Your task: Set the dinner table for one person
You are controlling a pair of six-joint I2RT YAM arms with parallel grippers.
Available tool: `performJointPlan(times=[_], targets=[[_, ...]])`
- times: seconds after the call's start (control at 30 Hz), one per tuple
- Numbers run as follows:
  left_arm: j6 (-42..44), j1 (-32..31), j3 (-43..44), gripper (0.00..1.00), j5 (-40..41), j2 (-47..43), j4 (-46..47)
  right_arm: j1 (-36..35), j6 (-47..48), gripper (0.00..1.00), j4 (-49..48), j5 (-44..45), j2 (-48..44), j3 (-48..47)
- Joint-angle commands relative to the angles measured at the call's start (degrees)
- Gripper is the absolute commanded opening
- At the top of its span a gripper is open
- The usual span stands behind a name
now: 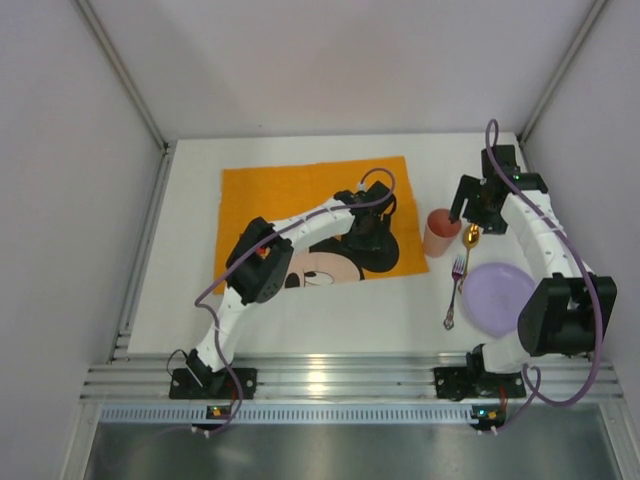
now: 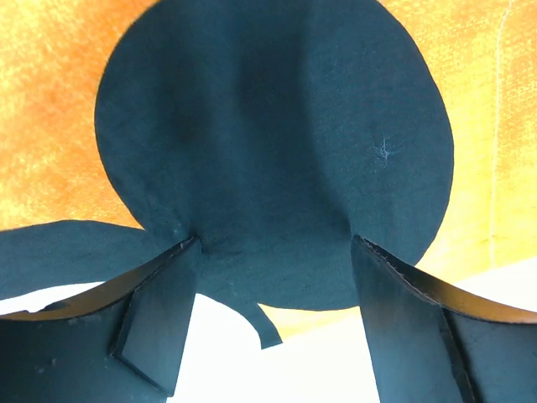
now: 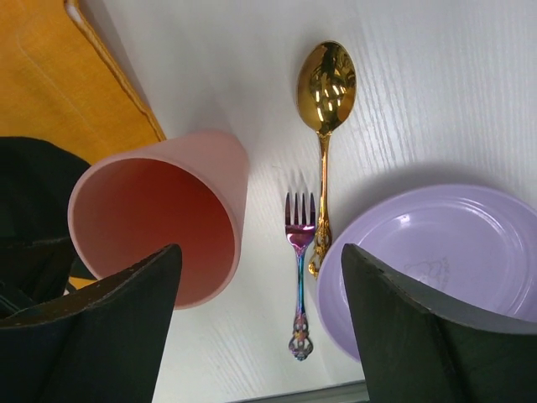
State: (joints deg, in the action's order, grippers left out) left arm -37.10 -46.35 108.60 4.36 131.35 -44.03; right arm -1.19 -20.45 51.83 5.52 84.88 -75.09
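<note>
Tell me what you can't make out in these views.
Top view: the left arm covers part of the orange Mickey Mouse placemat and hides the fingertips of the left gripper.
Top view: the right arm overlaps the right rim of the purple plate.
Right wrist view: a finger of the right gripper and the frame edge cut off the plate; its embossed motif is too faint.
Left wrist view: finger contact with the placemat unclear.
</note>
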Motion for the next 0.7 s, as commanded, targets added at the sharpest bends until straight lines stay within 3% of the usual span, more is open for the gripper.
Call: performJointPlan(times=[0.0,0.27,0.37,0.57,0.6,0.63,0.67], targets=[[0.7,-4.0,-3.8,0.77,-3.0,-0.8,-2.4,0.8,1.3,0.77,-2.6,1.9,-0.2,0.0],[0.8,-5.4,-9.0,0.77,-3.0,-4.8,-3.3,0.8,0.7,0.69,-5.0,0.4,0.5,3.7],[0.8,-5.4,-9.2,0.77,-2.2,-5.3,-3.8,0.9,0.8,0.60,-5.4,0.3,0.7,4.3],[0.7,-5.3,-4.6,0.78,0.4,-8.1,-7.3,0.8,0.9,0.22,-6.7,-0.1,1.5,6.2],[0.9,-5.2,-2.4,0.78,1.3,-8.6,-7.7,0.8,1.0,0.08,-6.8,-0.2,1.6,6.4],[1.1,-5.2,-1.1,0.79,1.6,-9.7,-9.1,0.7,1.0,0.01,-6.9,-0.4,1.9,6.3],[1.2,-5.2,0.2,0.79,2.1,-10.2,-9.8,0.8,0.9,0.00,-6.6,-0.3,1.8,6.0]])
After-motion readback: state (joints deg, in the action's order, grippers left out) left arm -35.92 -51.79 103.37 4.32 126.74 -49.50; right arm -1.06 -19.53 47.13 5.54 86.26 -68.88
